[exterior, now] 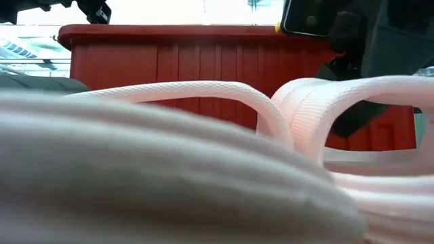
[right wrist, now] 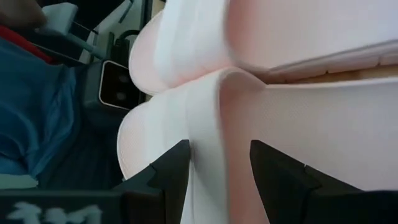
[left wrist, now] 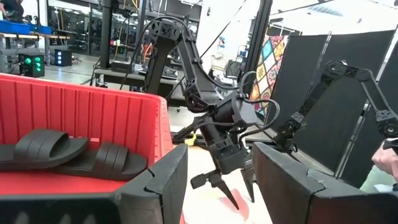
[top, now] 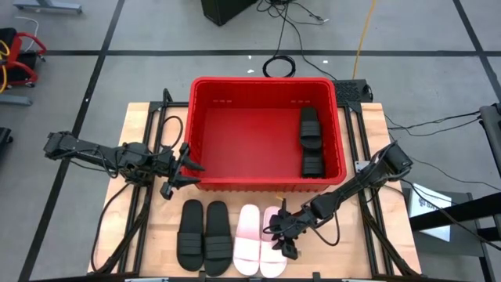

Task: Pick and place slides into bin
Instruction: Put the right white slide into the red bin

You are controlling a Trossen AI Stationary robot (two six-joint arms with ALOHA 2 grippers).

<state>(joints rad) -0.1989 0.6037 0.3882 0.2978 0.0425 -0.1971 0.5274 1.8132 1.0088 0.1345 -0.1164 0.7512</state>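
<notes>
Foam, I'd judge: the pale pink slip-on slide sandal [top: 275, 243] looks light and bendy. My right claw [top: 283, 233] straddles its wide strap, fingers apart, unclamped.

- A robotics lab or workshop, by the look of it.
- The wooden table [top: 149, 235] stands on a grey floor marked with dark tape lines [top: 102, 70], and loose cables [top: 313, 31] trail across it.
- Behind the table, dark partition panels [left wrist: 323, 99] screen off the space.
- Farther back are metal racks and equipment with green indicator lights [left wrist: 32, 62], though that part is too dim to tell more.
</notes>
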